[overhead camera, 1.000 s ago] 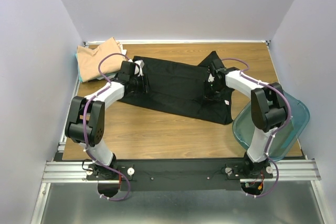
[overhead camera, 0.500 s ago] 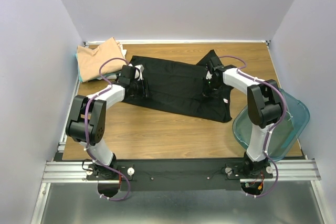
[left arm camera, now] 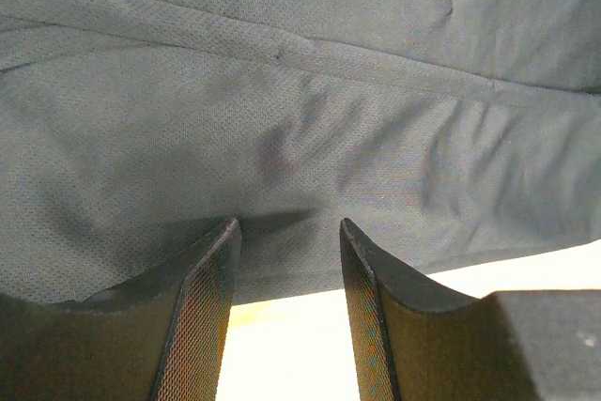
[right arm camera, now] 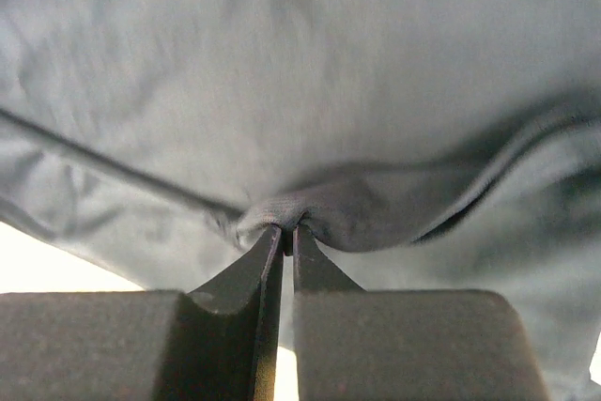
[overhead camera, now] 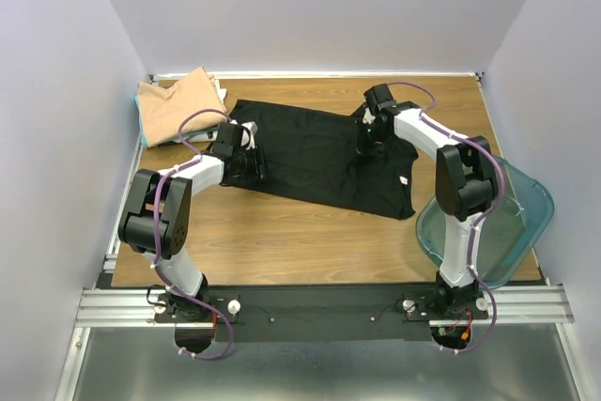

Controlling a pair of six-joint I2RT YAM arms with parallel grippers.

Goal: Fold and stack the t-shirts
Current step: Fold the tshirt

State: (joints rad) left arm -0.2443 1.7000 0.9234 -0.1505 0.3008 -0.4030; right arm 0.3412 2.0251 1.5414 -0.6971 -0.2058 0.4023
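A black t-shirt (overhead camera: 315,157) lies spread across the middle of the table, a small white tag (overhead camera: 406,180) near its right edge. My right gripper (overhead camera: 368,134) is at the shirt's back right part. In the right wrist view it (right arm camera: 287,229) is shut on a pinched fold of the black t-shirt (right arm camera: 310,63). My left gripper (overhead camera: 252,161) rests at the shirt's left edge. It (left arm camera: 288,228) is open, its fingertips at the hem of the black t-shirt (left arm camera: 300,91), with bare table between the fingers. A tan t-shirt (overhead camera: 174,105) lies folded at the back left corner.
A clear teal plastic bin (overhead camera: 526,218) hangs over the table's right edge beside the right arm. Something pale (overhead camera: 143,133) shows under the tan shirt. Grey walls close in the table on the left, back and right.
My right gripper has closed on a fold of the black shirt and moved toward the back of the table, drawing the cloth there with it. The left gripper has hardly moved.
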